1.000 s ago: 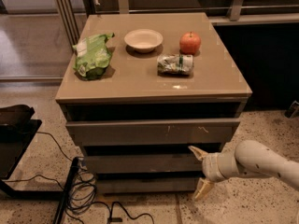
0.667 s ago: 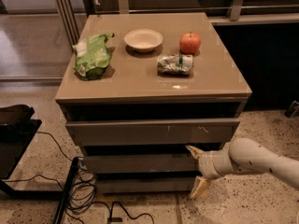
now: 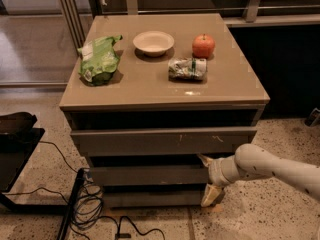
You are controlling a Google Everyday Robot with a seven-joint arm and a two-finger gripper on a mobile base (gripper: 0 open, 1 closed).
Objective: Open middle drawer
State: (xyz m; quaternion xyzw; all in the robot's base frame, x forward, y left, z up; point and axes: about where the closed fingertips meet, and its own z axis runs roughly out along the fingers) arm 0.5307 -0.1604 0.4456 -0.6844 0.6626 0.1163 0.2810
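Looking down through the camera view, I saw the cabinet (image 3: 240, 91) filling the middle of the scene, with my arm (image 3: 280, 170) coming in from the 4 o'clock edge. My gripper (image 3: 206, 178) sat at about 5 o'clock from the centre, at the right end of the middle drawer (image 3: 150, 175). Its fingers were apart: the upper fingertip (image 3: 203, 159) was at the drawer front's top edge and the lower one (image 3: 210, 196) hung below its bottom edge, so the front lay between them. That plain drawer front ran across at 6 o'clock, under the taller scratched drawer front (image 3: 165, 141) and above the lowest drawer front (image 3: 150, 198), with a dark gap over it. I could not tell how far it stood out. On the cabinet top, a green bag (image 3: 100, 59) lay at 10 o'clock, a pale bowl (image 3: 153, 42) at 12 o'clock, an orange-red fruit (image 3: 203, 45) at 1 o'clock, and a crumpled packet (image 3: 187, 68) just below the fruit. Black cables (image 3: 85, 209) trailed over the speckled floor (image 3: 260, 219) at 7 o'clock.
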